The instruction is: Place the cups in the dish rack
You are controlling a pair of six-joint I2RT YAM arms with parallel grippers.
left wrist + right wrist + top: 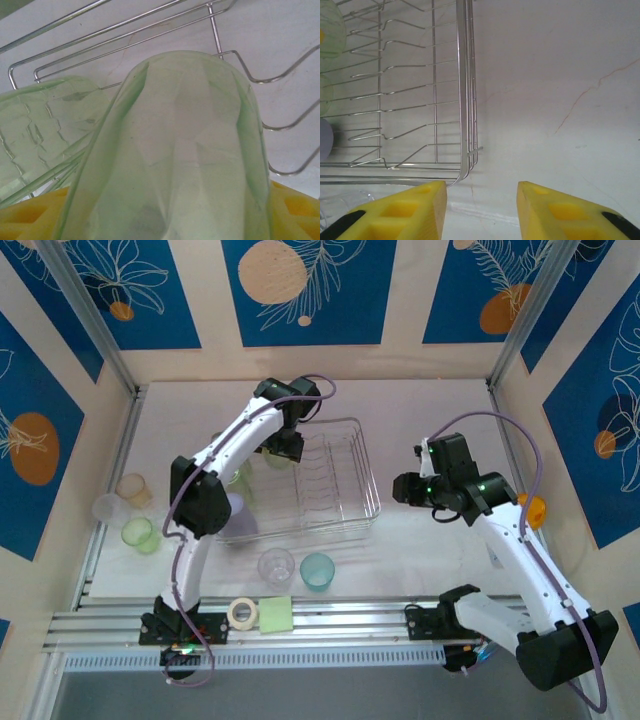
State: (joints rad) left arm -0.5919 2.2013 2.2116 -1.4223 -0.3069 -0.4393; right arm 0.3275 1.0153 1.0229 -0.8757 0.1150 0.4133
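L hand [283,450] hangs over the far-left part of the dish rack [330,530], clamped on a light green cup [185,150], w/ yellow fingers [30,222] on both sides of it. The cup's long axis runs along the hand, narrow closed end pointing away from the wrist cam toward the rack wires. A 2nd green cup [40,130] leans just left of it.

Rack's long side runs L-R on the white counter [420,550], w/ a lavender cup [238,515] at its near-left corner. Loose, L to R: clear cup [107,508], peach cup [133,488], green tumbler [137,533], then clear tumbler [276,565] & teal cup [317,571] in front of the rack.

Walls are pale wood w/ blue leaf panels [300,290].

R hand [480,200] sits off the rack's right end, jaws apart, nothing btwn.

Top view gives the layout. R wrist cam adds hairline marks in the counter.
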